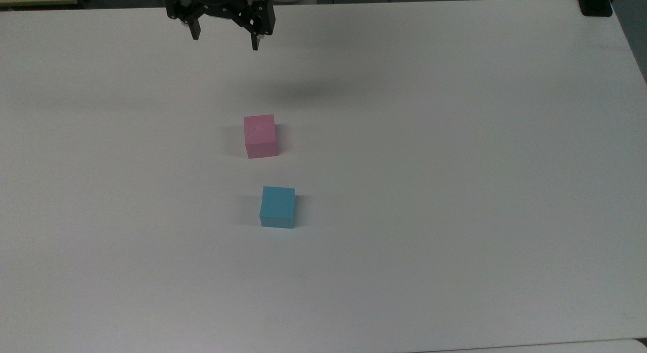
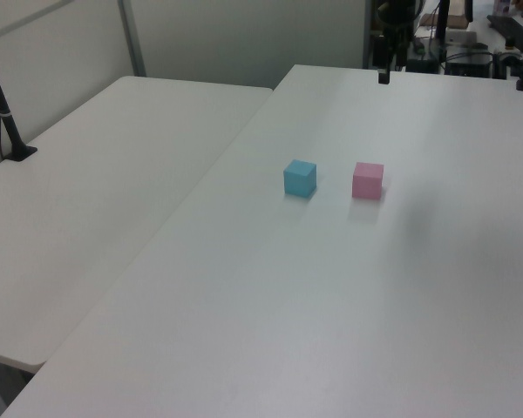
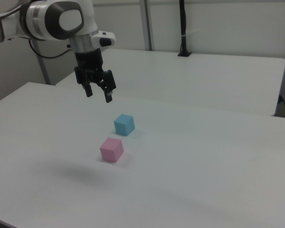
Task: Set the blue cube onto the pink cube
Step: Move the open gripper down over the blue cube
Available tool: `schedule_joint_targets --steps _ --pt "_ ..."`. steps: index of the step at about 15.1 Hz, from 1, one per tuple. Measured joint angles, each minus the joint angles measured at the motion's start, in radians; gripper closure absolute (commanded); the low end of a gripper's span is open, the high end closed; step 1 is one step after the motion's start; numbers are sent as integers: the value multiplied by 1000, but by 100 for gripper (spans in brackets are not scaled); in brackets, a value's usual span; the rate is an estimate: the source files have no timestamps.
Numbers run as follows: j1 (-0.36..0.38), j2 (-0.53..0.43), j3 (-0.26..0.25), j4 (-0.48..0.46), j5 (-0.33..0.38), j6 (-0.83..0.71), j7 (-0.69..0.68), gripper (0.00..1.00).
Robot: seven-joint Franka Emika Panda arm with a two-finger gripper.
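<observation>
Two cubes on the white desk (image 1: 455, 140), both flat on a face, apart from each other with bare desk between. Blue cube (image 1: 277, 207) sits just below centre of the top view; pink cube (image 1: 261, 135) is above it and slightly to the top view's left. In the left view the blue cube (image 2: 300, 178) is left of the pink cube (image 2: 368, 179), at about the same height in the frame; in the right view the blue cube (image 3: 124, 124) is above and right of the pink cube (image 3: 111, 149).

Nothing else near them. A second desk (image 2: 87, 174) butts up along the left view's left, with a black post (image 2: 4, 109) standing on it. A black clamp (image 1: 596, 4) sits at the top right corner of the top view.

Jaws (image 1: 225, 34) hang at the top edge of the top view, left of centre, spread wide, holding nothing, well clear of both cubes. In the right view the jaws (image 3: 99, 91) are up in the air, upper left of the blue cube, tips pointing down.

Blue cube has no long axis; its edges are turned slightly off the top view's frame lines.
</observation>
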Motion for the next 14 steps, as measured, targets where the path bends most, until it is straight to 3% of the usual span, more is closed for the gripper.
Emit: schedule_joint_targets --steps 10,14 --pt "0 5 3 -4 1 1 -45 0" --pt "0 80 4 -14 18 153 -63 0"
